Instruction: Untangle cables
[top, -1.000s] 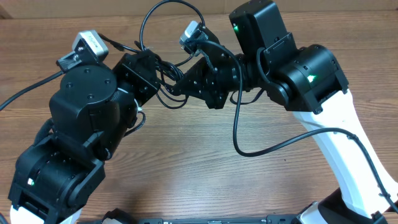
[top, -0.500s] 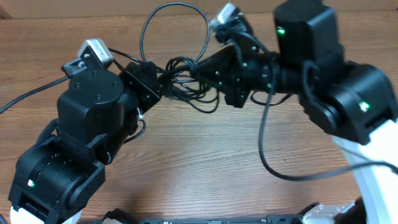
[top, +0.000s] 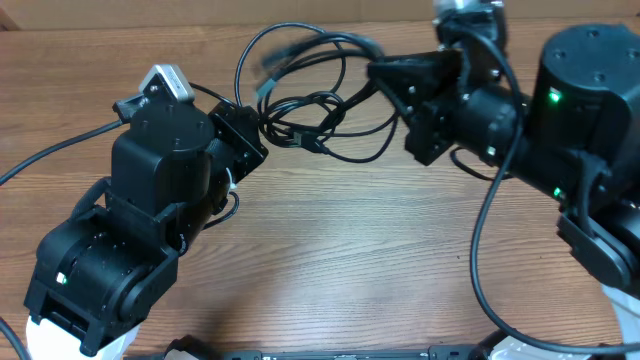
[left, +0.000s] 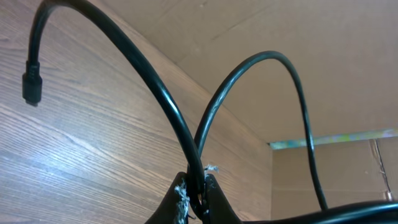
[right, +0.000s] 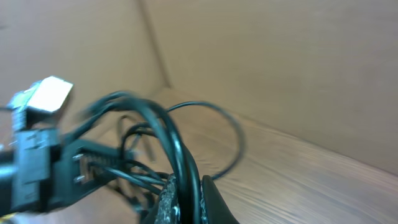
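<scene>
The cables (top: 290, 103) hang as a tangle of thin black loops above the table, between my two grippers. In the overhead view my left gripper (top: 262, 130) is at the left end of the tangle and my right gripper (top: 372, 72) at its right end. The left wrist view shows the left gripper (left: 198, 186) shut on two cable strands (left: 194, 158) that arch upward, one ending in a dark plug (left: 31, 89). The right wrist view is blurred. It shows the right gripper (right: 186, 190) shut on a bundle of cable strands (right: 177, 143).
The wooden table (top: 330, 250) lies under both arms. A thick black robot lead (top: 478, 240) hangs from the right arm, and another (top: 50, 155) trails left from the left arm. A cardboard wall (right: 280, 62) stands behind the table.
My right arm has swung to the right with the cables in its grip, spreading the tangle wider. The left gripper has kept its hold and shifted slightly right.
</scene>
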